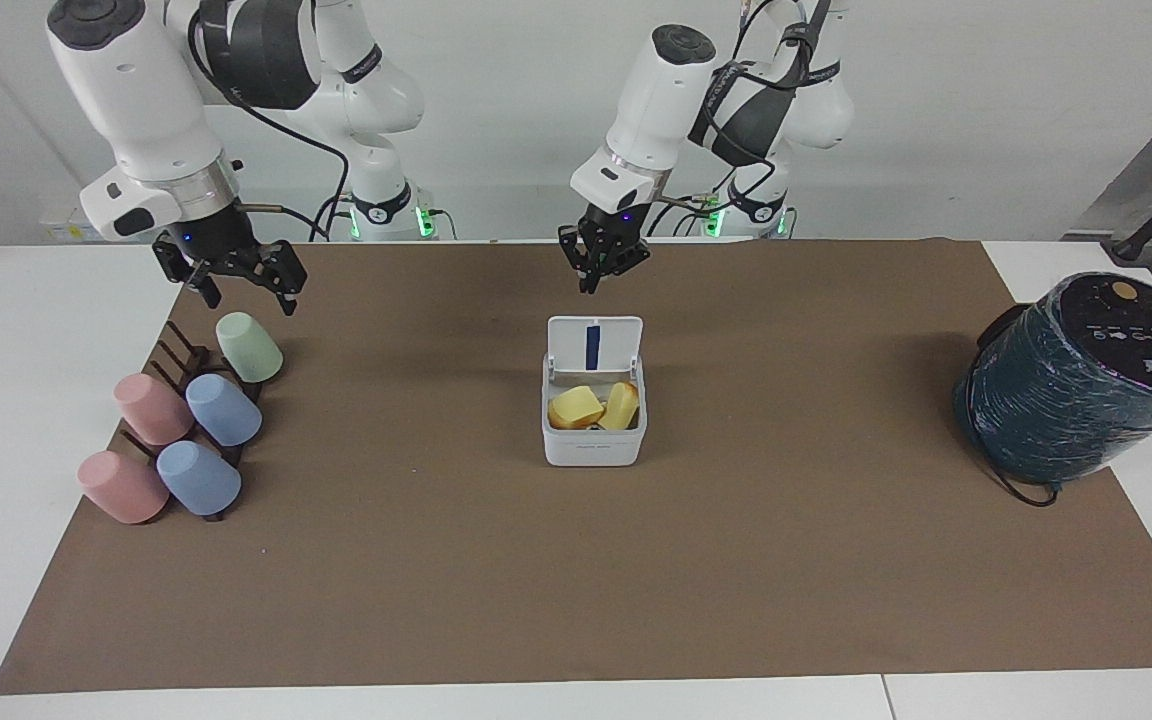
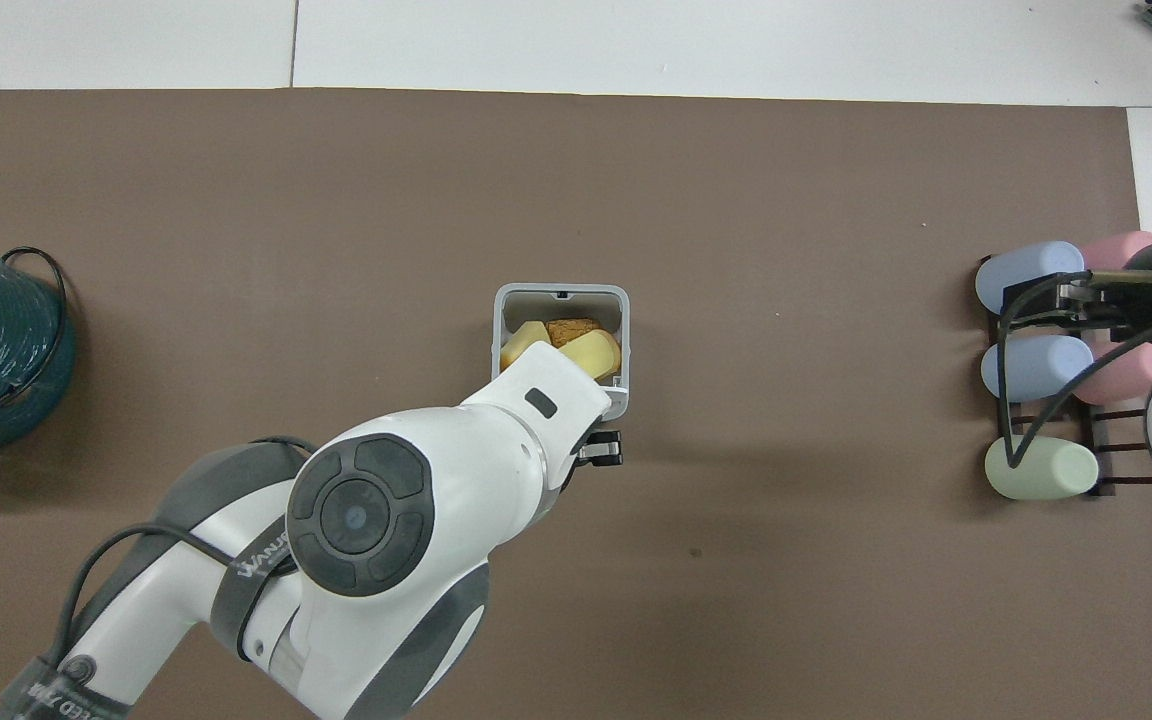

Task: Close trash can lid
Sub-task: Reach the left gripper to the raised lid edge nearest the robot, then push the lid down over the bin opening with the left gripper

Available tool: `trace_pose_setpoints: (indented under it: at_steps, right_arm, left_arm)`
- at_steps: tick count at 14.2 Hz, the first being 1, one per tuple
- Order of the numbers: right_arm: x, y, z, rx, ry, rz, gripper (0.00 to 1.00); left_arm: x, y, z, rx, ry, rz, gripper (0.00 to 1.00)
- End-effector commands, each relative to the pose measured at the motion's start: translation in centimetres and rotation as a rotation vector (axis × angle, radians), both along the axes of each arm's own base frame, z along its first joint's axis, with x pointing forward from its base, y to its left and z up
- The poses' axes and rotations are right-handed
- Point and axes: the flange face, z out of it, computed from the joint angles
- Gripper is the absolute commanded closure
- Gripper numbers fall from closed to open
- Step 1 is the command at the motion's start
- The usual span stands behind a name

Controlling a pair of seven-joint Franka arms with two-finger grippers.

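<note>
The small white trash can (image 1: 593, 445) stands at the middle of the brown mat and also shows in the overhead view (image 2: 560, 294). Yellow and brown pieces (image 1: 594, 407) lie in it. Its lid (image 1: 594, 343) stands upright on the edge nearest the robots, with the blue strip facing away from them. My left gripper (image 1: 597, 277) hangs over the mat just by the lid's top edge, apart from it. In the overhead view (image 2: 604, 451) the left arm covers the lid. My right gripper (image 1: 242, 288) is open and empty over the cup rack, waiting.
A dark rack with several pastel cups (image 1: 206, 420) lies toward the right arm's end of the mat. A large dark teal wrapped cylinder (image 1: 1076, 385) with a black cable stands at the mat's edge toward the left arm's end.
</note>
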Motion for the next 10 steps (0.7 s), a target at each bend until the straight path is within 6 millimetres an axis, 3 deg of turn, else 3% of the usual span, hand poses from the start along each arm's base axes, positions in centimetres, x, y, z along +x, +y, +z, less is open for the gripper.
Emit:
trace_pose_setpoints:
  at_steps: [1,4,7,10]
  right_arm:
    - [-0.1,-0.1,0.2,0.000,0.004,0.012,0.00]
    - [0.0,-0.1,0.2,0.000,0.002,0.012,0.00]
    - [0.0,0.0,0.2,0.000,0.002,0.013,0.00]
    - [-0.1,0.0,0.2,0.000,0.004,0.013,0.00]
  left_arm:
    - [1.7,-0.5,-2.3,-0.045,-0.034,0.042,0.91]
    - [3.4,-0.6,-3.1,-0.081,-0.093,0.067,0.92]
    - [5.9,0.6,-2.8,-0.107,-0.131,0.113,0.96]
    - [7.1,0.5,-3.7,-0.117,-0.152,0.126,0.98]
